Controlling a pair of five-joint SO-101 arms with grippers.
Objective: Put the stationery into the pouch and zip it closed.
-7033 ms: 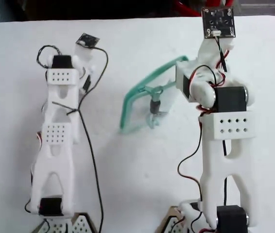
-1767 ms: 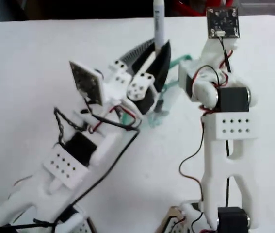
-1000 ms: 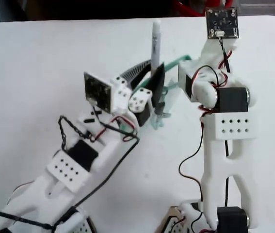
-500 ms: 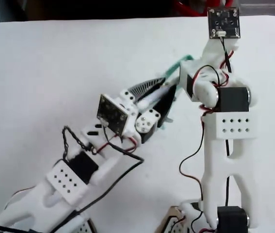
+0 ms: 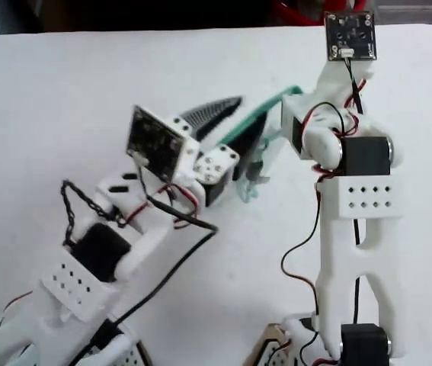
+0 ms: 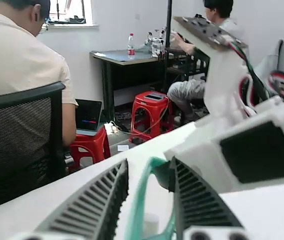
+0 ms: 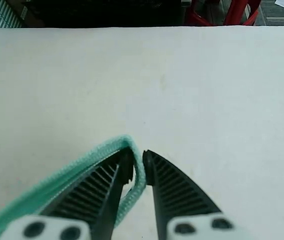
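— Left gripper (image 5: pixel 231 130) has spread wide since a moment ago, when it gripped a pen.
— Where is the pouch (image 5: pixel 255 117)?
— On the white table (image 5: pixel 63 84) between the arms; its green rim (image 6: pixel 139 200) runs between those wide fingers (image 6: pixel 96 200).
— And the right gripper (image 7: pixel 137 154)?
— Pinched narrow onto that same rim, holding it.

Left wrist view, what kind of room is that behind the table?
Probably a robotics lab or shared workroom. There is a dark desk with a bottle and gear on it, red stools on the floor, a laptop propped on one of them, and a robot arm up close.
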